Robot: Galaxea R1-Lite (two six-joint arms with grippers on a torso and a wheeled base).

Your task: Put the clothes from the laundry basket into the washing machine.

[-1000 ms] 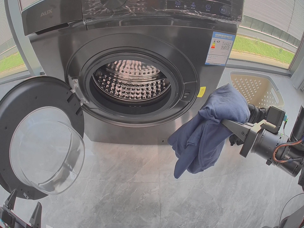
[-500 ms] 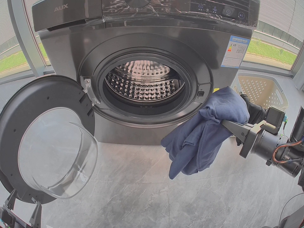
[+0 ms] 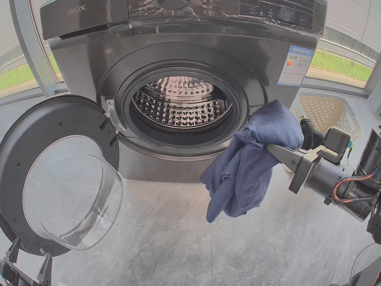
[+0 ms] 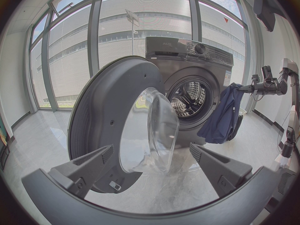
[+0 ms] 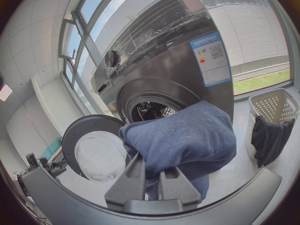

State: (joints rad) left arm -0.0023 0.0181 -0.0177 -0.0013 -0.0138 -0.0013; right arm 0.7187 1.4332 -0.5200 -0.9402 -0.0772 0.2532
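R gripper (image 3: 278, 151) sits mid-right of the head view, jaws pinched tight on the blue garment (image 3: 246, 163). In the right wrist view its two fingers (image 5: 137, 175) press close together w/ cloth bunched btw and over the tips. The blue garment is held up off the floor (image 3: 166, 227). Its upper bunch drapes over the fingertips and the rest hangs in loose folds to just right of frame ctr. Its top overlaps the lower-right rim of the washing machine (image 3: 79, 68) opening in the picture, but can't tell if cloth touches metal. The machine takes up the top half of the head view. Its door (image 3: 47, 140) is swung wide open at left w/ the glass bowl (image 3: 67, 191) facing out, and the drum (image 3: 180, 104) shows its studded steel wall. The laundry basket (image 3: 329, 112) stands at the right edge, just beside the machine and behind the R arm. In the right wrist view a dark garment (image 5: 270, 138) hangs over its rim. L gripper (image 3: 27, 261) is low in the bottom-left corner of the head view, near the door's lower edge, jaws spread wide apart. In the left wrist view its fingers (image 4: 90, 163) stand well apart w/ the open door just ahead of them. There's a label sticker (image 3: 295, 65) upper right on the machine front, and windows behind.
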